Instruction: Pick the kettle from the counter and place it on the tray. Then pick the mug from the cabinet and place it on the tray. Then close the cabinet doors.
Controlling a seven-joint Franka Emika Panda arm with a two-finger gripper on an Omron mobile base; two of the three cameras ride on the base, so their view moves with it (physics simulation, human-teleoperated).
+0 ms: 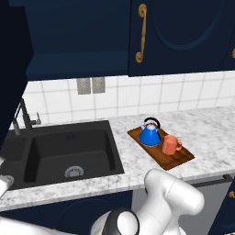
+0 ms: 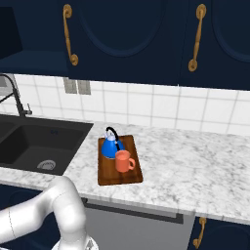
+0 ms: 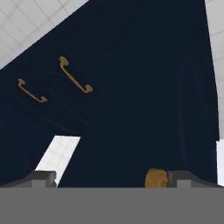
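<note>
The blue kettle [image 1: 150, 134] [image 2: 112, 146] stands on the far end of the brown wooden tray [image 1: 179, 160] [image 2: 105, 177] on the marble counter [image 1: 206, 133] [image 2: 195, 166]. The orange-red mug [image 1: 170, 145] [image 2: 123, 161] stands on the tray just in front of the kettle. In the hand view my gripper [image 3: 114, 178] is open, its fingertips [image 3: 41, 177] wide apart, close to a navy cabinet door [image 3: 131, 109]. A brass handle end [image 3: 156, 178] shows right beside the right fingertip. The cabinet [image 1: 78, 32] stands open at the upper left, its door [image 1: 13, 69] swung out.
A black sink [image 1: 69, 151] [image 2: 34, 141] with a dark faucet [image 1: 25, 114] lies left of the tray. Closed navy wall doors with brass handles [image 1: 142, 32] [image 2: 197, 36] hang above the counter. Two more brass handles [image 3: 75, 75] show farther off in the hand view.
</note>
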